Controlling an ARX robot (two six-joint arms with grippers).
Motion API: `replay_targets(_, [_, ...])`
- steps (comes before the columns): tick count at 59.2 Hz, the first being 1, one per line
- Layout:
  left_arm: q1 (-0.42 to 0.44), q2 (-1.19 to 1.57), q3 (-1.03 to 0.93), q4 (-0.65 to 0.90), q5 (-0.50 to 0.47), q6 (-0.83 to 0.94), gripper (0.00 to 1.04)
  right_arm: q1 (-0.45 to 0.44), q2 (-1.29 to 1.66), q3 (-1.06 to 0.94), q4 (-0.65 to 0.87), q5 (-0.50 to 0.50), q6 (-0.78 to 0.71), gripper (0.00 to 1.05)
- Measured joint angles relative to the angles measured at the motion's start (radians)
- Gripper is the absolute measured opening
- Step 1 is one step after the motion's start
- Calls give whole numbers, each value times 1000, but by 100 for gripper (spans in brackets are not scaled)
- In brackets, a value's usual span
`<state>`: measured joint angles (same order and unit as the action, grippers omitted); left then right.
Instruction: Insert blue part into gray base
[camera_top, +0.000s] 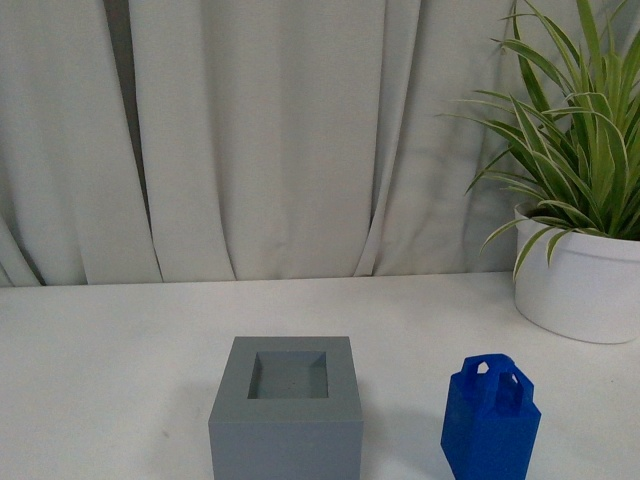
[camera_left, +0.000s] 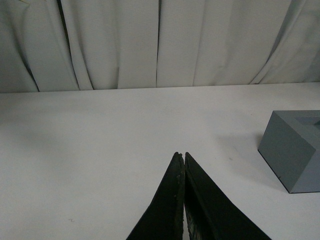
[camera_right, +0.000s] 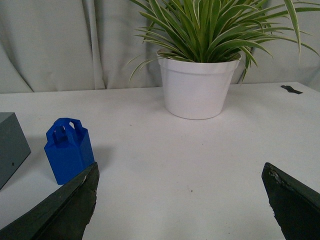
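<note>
Although they stand near each other at the near side of the white table (camera_top: 100, 340), the one gray base (camera_top: 287, 425), a matte gray plastic cube with a square recess open in its top face, and the one blue part (camera_top: 490, 425), a bright blue plastic block with a tapered top and a loop handle, do not touch. A strip of bare table lies between them, with the blue part on the right. The blue part stands upright on the table, outside the recess, one corner turned toward the camera. One potted plant (camera_top: 575, 285), long striped green leaves in a round white pot, sits far right, beyond the blue part and well apart from it. A pale pleated curtain (camera_top: 270, 140) closes off the table's far edge. Left of the gray base and beyond it the tabletop lies open. The left gripper (camera_left: 180, 156) has its two black fingers pressed together on nothing, over bare table left of the gray base. The right gripper (camera_right: 180, 172) has its fingers spread wide apart with nothing between them. The blue part stands near the finger on the gray base's side.
</note>
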<state>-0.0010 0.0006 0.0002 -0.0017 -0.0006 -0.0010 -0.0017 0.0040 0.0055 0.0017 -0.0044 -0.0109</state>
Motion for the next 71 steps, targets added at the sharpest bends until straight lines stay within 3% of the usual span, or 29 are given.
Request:
replay_targets(3, [0, 0, 0, 0, 0, 0, 4, -12, 8, 3, -13, -45, -9, 96])
replay_targets(6, [0, 0, 0, 0, 0, 0, 4, -71, 71, 31, -64, -233, -47, 96])
replay_targets(9, [0, 0, 0, 0, 2, 0, 4, -77, 140, 51, -51, -320, -75, 96])
replay_targets(23, [0, 0, 0, 0, 0, 0, 4, 44, 499, 256, 40, -377, -182, 96])
replay_targets(32, [0, 0, 0, 0, 0, 0, 4, 115, 760, 475, -24, -431, -293, 96])
replay_targets(51, [0, 0, 0, 0, 0, 0, 4, 181, 1324, 1106, -489, -414, -734, 96])
replay_targets(64, [0, 0, 0, 0, 0, 0, 4, 208, 1566, 1397, -847, -309, -1009, 96])
replay_targets(71, [0, 0, 0, 0, 0, 0, 4, 232, 1656, 1483, -944, -227, -1111, 96])
